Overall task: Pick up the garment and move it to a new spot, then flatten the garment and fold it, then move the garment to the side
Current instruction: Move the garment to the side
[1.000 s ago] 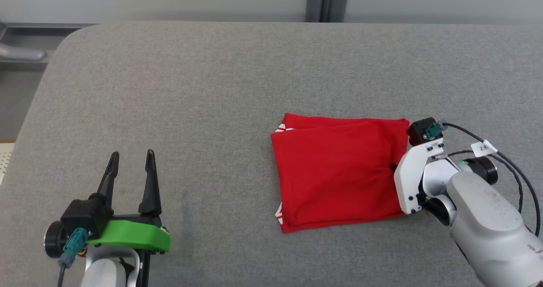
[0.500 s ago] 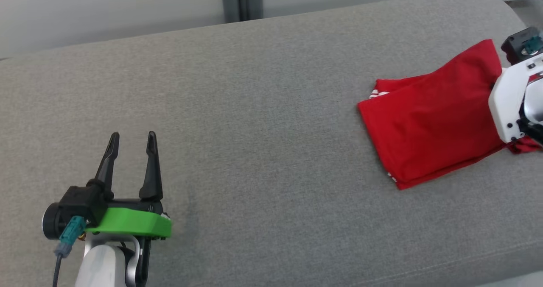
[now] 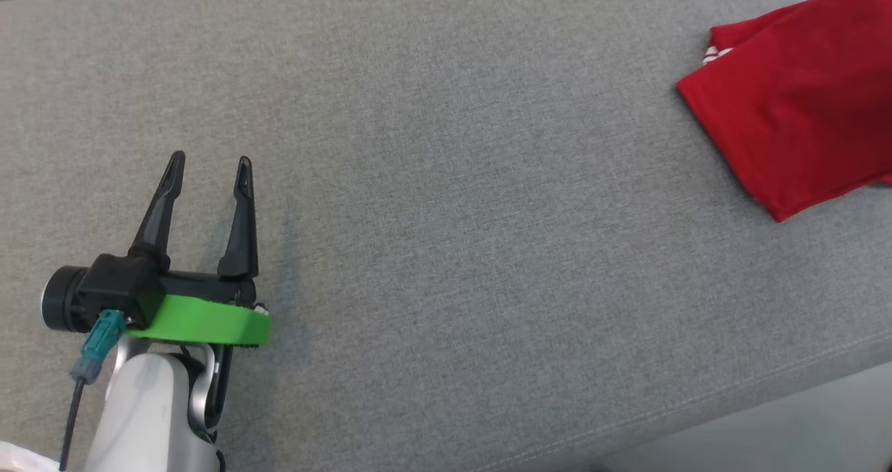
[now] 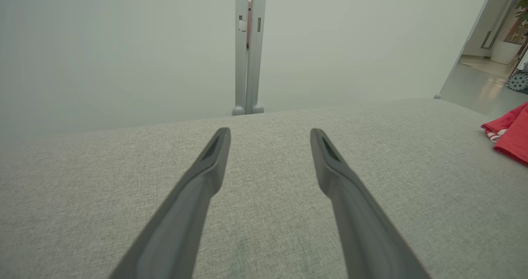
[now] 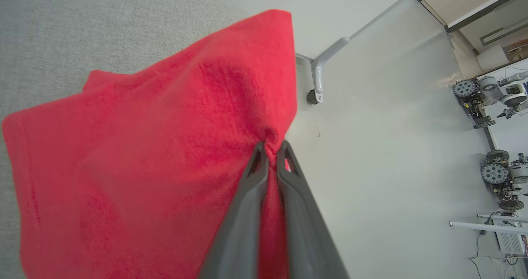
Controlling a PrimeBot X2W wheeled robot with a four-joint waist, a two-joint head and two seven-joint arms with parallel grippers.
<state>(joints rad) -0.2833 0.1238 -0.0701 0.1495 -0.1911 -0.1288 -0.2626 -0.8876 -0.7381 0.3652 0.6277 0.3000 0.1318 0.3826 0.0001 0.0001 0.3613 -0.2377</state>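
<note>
Step in hand: judged to be the last one, the folded garment being carried to the side.
Garment: the folded red knit jersey [image 3: 801, 95], with white striped trim at one corner, is at the right end of the grey fabric-covered surface [image 3: 446, 214]. In the right wrist view its pinched edge is raised and reaches past that surface's edge.
Right claw: the right gripper [image 5: 272, 145] is pressed together on a pucker of the jersey's edge.
Left claw: the left gripper [image 3: 210, 160] is spread wide and holds nothing. It is low over the surface's near left part, well apart from the jersey.
Handling: a single pinch carries all layers, so a low, slow move is advised and the folds are to be watched.
Risk: the layers may slip open, or the cloth may slide off the surface's edge.
Release: to be made only once the whole stack is supported by the surface.
</note>
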